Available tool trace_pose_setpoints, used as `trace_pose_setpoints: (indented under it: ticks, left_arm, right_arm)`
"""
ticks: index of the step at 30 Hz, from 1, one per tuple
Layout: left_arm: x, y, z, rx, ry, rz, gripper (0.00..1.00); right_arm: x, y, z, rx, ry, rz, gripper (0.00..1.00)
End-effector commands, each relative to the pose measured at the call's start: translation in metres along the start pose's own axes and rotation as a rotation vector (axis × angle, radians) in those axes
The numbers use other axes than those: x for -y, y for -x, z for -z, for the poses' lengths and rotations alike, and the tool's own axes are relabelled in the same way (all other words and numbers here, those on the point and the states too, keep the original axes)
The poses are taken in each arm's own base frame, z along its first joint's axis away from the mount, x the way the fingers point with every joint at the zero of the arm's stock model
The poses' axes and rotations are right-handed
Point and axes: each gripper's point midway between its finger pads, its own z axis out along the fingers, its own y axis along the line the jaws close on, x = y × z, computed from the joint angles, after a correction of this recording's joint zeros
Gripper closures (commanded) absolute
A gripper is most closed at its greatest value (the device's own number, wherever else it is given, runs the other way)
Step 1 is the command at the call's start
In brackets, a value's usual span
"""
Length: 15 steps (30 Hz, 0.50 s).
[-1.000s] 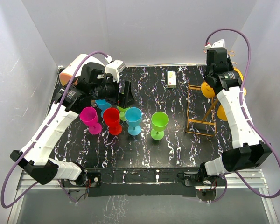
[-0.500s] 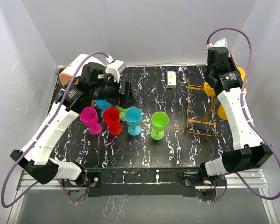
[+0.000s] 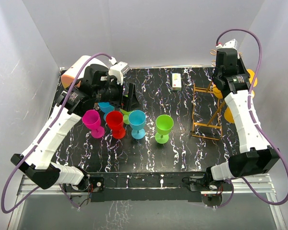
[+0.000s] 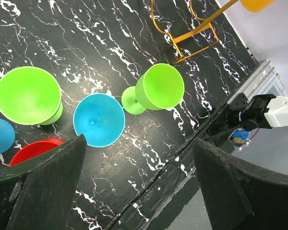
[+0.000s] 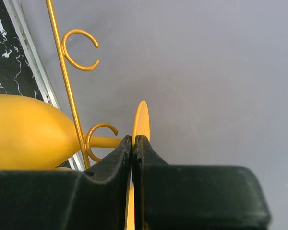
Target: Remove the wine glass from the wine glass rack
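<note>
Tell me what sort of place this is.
Most likely a robot test cell in a lab, not a kitchen or bar: plain white walls box in a black marbled table, two arms are bolted to its near edge, and bright plastic goblets stand near a wire rack as props.

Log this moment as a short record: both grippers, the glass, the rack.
right gripper: shut on the foot of the yellow wine glass
yellow wine glass: stem through a curled hook of the wine glass rack, not yet off
left gripper: open, empty, over the standing goblets
wine glass rack: upright, right side of the table
</note>
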Motion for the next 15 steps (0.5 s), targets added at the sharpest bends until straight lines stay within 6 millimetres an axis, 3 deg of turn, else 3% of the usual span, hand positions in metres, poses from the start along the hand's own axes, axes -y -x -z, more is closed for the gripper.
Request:
trace_pose_setpoints:
  ticks: [1,15]
  left_arm:
    - [0.007,0.004,0.004,0.019,-0.026,-0.013,0.09]
    - [0.01,0.003,0.007,0.021,-0.022,-0.027,0.09]
  right_arm:
    - [0.011,0.004,-0.001,0.024,-0.037,-0.054,1.0]
    - [0.021,0.004,-0.012,0.005,-0.067,-0.077,1.0]
